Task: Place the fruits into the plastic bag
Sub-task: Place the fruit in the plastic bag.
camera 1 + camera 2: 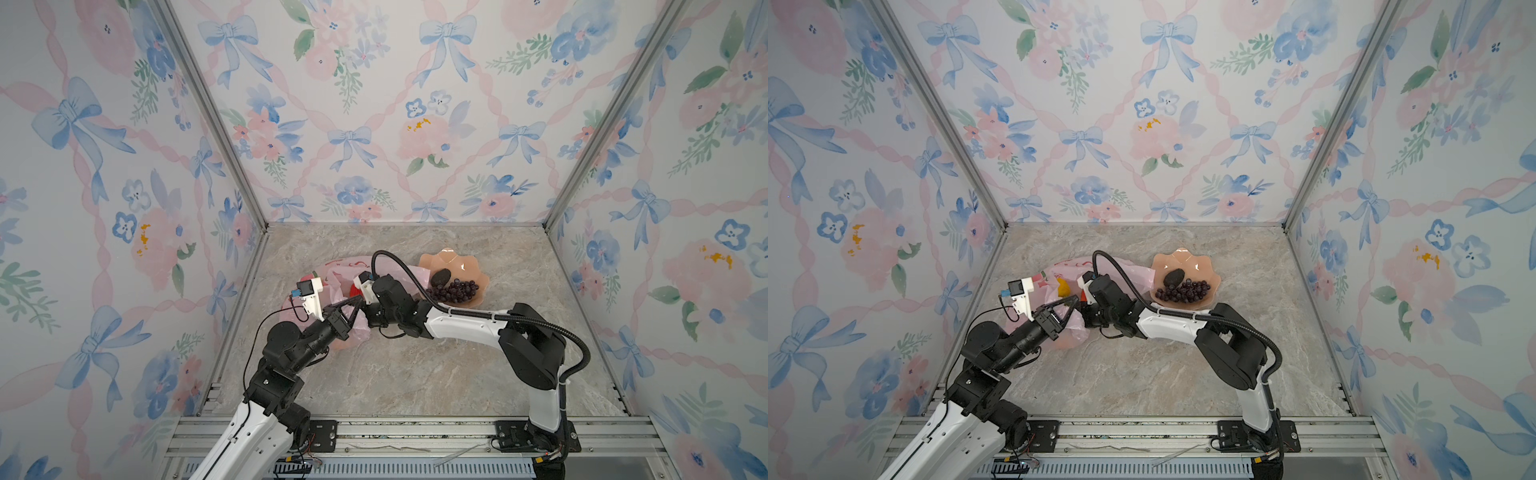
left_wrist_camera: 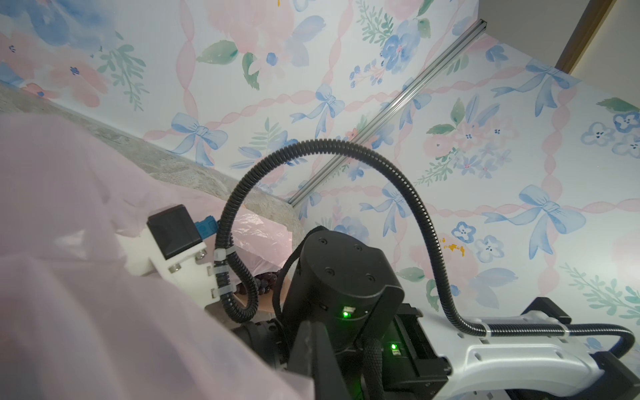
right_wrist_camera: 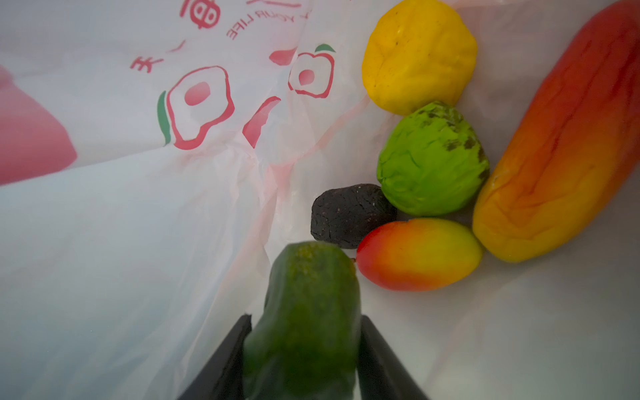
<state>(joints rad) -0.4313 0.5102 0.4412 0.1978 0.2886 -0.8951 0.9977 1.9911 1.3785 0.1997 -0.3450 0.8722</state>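
dish: peach, scalloped (image 1: 446, 259) on table | table: marbled stone look (image 1: 415, 374) | walls: floral bow wallpaper (image 1: 374, 124)

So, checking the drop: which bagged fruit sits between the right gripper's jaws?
The dark green fruit, between the jaws of the right gripper; the yellow fruit, light green fruit, black piece, small mango and large mango lie beyond, in the plastic bag.

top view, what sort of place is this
Most likely a staged robot test booth, not a home: floral wallpaper panels in an aluminium frame box in a marble-look tabletop, and two robot arms stand bolted to a metal rail at the front.
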